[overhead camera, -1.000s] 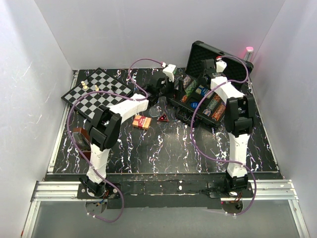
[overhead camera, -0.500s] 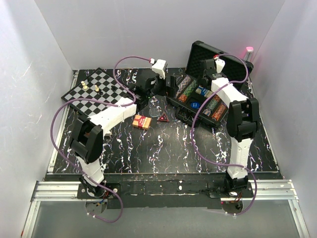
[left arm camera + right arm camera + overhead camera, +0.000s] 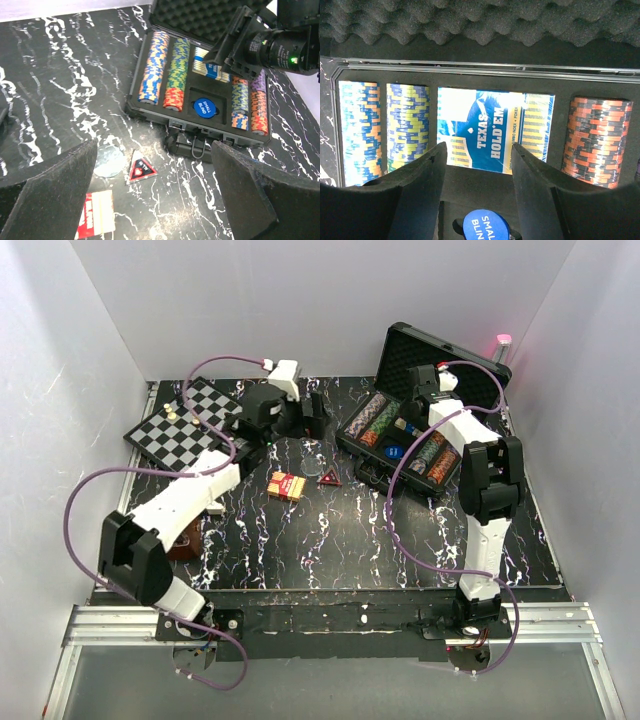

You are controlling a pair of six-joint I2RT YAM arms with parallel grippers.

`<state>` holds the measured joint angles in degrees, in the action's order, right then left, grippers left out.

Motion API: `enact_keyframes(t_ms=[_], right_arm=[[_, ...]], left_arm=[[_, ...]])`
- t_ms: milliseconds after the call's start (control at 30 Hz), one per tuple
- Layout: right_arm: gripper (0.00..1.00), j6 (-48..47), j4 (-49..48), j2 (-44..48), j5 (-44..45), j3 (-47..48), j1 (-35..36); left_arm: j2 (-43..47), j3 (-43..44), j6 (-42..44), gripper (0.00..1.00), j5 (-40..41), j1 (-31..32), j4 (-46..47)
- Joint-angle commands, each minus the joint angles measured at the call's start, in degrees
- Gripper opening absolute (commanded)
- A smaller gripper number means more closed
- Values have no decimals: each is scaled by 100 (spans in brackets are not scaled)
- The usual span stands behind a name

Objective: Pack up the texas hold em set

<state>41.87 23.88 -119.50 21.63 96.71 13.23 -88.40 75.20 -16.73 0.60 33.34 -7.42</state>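
The black briefcase [image 3: 368,462] lies open at the back right, its foam lid [image 3: 440,352] upright. It holds rows of poker chips [image 3: 152,67], a blue card box [image 3: 495,127] and a blue disc [image 3: 206,107]. My right gripper [image 3: 412,405] hovers open over the card box, its fingers [image 3: 415,190] empty; it also shows in the left wrist view [image 3: 235,47]. A red card box [image 3: 287,485], a red triangle marker [image 3: 329,477] and a clear disc [image 3: 313,468] lie on the table. My left gripper [image 3: 310,418] is open and empty above them, left of the case. No yellow disc shows.
The chessboard [image 3: 180,430] with a few pieces sits at the back left. A brown object [image 3: 185,538] lies by the left arm's base link. A pink-capped item [image 3: 503,340] stands behind the case lid. White walls close in three sides.
My left arm has swung left, away from the case toward the chessboard, uncovering the case's left chip rows. The right gripper has stayed over the case.
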Motion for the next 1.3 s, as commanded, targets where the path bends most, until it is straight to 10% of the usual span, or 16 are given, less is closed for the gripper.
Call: enact_keyframes(t_ms=[0,200,633,933,1267], right_arm=[[62,226,275,-153,-142,-99,-23],[65,-125,135,216,-53,-310,-23],[69,-2734,-1113,1859,53,-1865,556],[68,-3931,-1737,2791,-2553,-3149,1163],[83,-4582,-1510,1924,-4034,-2176,2077]], left_arm=[[735,-128,-102,98,-286,-363,-706],[1272,-190,108,98,-1062,-1145,-1410],[1923,-848,1427,98,396,-1409,-1104],[2012,-1403,1130,98,178,-1409,-796],[1641,-1104,952,98,317,-1409,-1139]])
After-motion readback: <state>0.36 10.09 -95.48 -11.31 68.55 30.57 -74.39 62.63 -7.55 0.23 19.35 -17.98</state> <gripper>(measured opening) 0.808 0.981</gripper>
